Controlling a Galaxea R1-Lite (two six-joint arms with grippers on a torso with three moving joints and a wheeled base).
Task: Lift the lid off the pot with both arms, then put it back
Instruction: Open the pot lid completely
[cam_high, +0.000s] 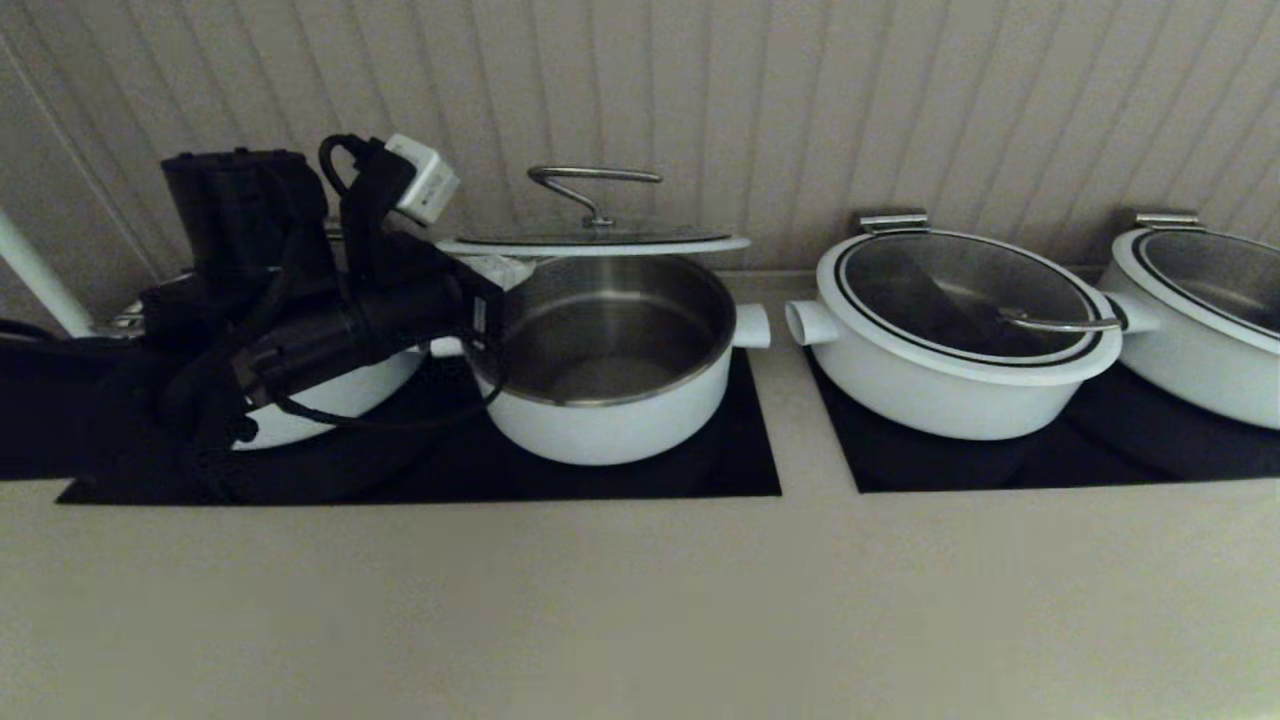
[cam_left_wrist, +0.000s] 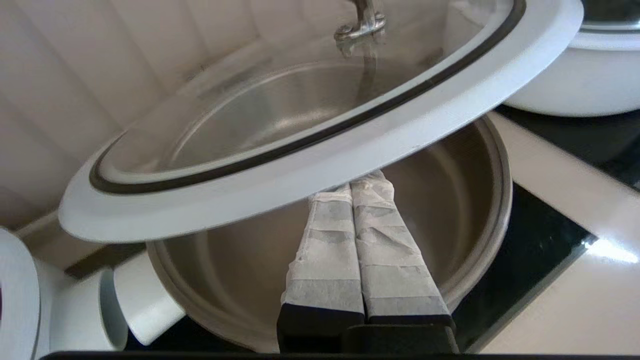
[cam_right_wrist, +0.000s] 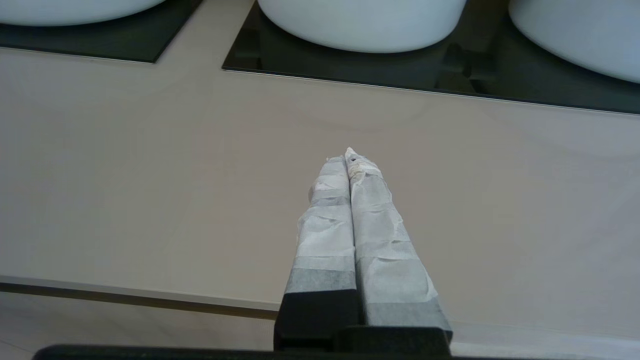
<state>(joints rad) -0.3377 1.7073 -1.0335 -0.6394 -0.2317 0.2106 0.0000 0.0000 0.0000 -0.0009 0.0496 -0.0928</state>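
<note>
lid: round glass lid with broad white rim (cam_high: 600, 240) raised above round white steel-lined pot (cam_high: 610, 360) | left gripper (cam_left_wrist: 352, 192) fingers pressed together under rim, propping it | right gripper (cam_right_wrist: 347, 157) closed, empty, over counter (cam_right_wrist: 150, 175) | remaining: replace lid

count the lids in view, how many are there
3. One lid is held up over the open pot by the left gripper. One sits on the pan to its right, another on the far-right pan. The arm may hide more.
</note>
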